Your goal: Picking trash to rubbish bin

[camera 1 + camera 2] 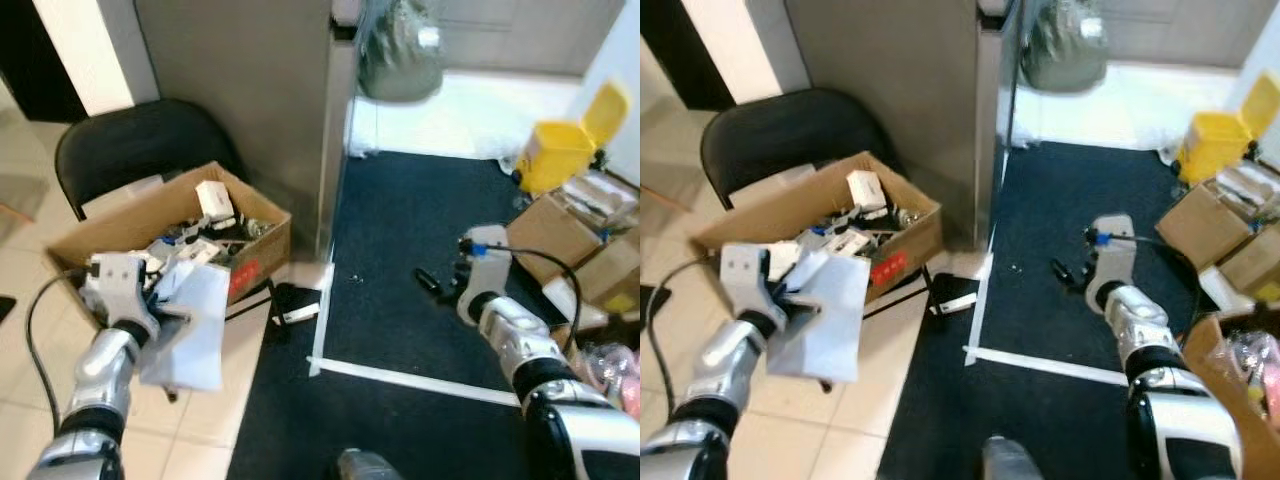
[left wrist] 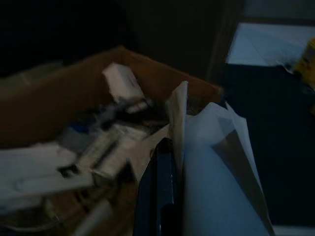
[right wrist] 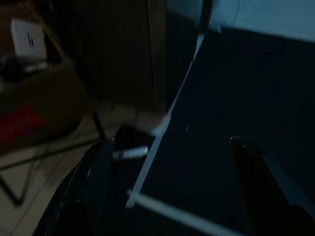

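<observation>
Left eye view: my left fingers (image 1: 165, 300) clamp a white paper sheet (image 1: 195, 325) at 8 o'clock, beside the cardboard box (image 1: 262, 250). My right fingers (image 3: 170, 191) spread apart, empty, at 3 o'clock.

A cardboard box (image 1: 255, 240) sat on a chair (image 1: 130, 140) at the left, before a pillar (image 1: 250, 80). A mat (image 1: 420, 300) lay to its right, with a yellow bin (image 1: 560, 150) at the mat's far right corner and more boxes (image 1: 560, 230) just before it.
</observation>
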Robot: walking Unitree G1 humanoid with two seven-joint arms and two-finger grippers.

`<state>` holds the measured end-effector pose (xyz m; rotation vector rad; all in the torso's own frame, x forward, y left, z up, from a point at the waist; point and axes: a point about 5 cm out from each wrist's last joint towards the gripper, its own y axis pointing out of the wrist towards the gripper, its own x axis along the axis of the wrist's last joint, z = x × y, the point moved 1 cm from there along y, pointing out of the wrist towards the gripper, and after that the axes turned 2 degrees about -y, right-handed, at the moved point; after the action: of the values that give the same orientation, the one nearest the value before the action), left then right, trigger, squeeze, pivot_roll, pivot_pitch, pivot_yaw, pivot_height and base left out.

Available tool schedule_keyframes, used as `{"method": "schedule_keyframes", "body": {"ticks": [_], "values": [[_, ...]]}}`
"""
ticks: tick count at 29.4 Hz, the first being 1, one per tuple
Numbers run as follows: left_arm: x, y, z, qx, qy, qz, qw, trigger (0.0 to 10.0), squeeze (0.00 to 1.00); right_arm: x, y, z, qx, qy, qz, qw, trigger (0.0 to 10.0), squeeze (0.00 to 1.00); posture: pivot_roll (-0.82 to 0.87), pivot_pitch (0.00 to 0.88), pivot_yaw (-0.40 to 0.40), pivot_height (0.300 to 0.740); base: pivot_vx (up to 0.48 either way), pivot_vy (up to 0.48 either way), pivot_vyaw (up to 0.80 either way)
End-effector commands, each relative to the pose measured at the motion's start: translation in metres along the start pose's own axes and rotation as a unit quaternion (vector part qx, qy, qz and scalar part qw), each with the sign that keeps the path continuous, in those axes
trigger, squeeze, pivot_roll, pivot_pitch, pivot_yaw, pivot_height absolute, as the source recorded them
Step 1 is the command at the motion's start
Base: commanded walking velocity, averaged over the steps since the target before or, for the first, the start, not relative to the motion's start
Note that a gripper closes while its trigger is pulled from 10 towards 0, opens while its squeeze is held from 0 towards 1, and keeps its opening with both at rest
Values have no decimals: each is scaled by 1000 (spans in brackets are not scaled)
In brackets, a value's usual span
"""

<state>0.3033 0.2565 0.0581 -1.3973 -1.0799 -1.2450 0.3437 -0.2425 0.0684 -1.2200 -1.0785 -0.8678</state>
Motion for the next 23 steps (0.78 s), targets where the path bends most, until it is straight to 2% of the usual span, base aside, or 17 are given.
{"method": "schedule_keyframes", "body": {"ticks": [1, 8, 13, 15, 23], "values": [[3, -5, 12, 18, 17, -1, 1000, 10000, 0, -6, 1, 5, 6, 7, 7, 1000, 10000, 0, -98, 0, -12, 740, 480, 0, 0], [13, -8, 32, 67, 30, -5, 997, 10000, 0, -6, 0, 5, 6, 6, 9, 1000, 10000, 0, -93, 0, -11, 740, 480, 0, 0], [16, -9, 38, 83, 31, -5, 996, 10000, 0, -7, 0, 5, 6, 5, 10, 1000, 10000, 0, -92, 0, -13, 740, 448, 0, 0], [18, -10, 44, 100, 0, -11, 995, 10000, 0, -7, 0, 4, 7, 4, 11, 1000, 10000, 0, -93, 0, -14, 740, 0, 0, 0], [14, -15, 51, 123, 1, -1, 992, 10000, 0, -6, 0, 5, 10, 2, 11, 1000, 10000, 0, -89, 0, -23, 740, 0, 0, 0]]}}
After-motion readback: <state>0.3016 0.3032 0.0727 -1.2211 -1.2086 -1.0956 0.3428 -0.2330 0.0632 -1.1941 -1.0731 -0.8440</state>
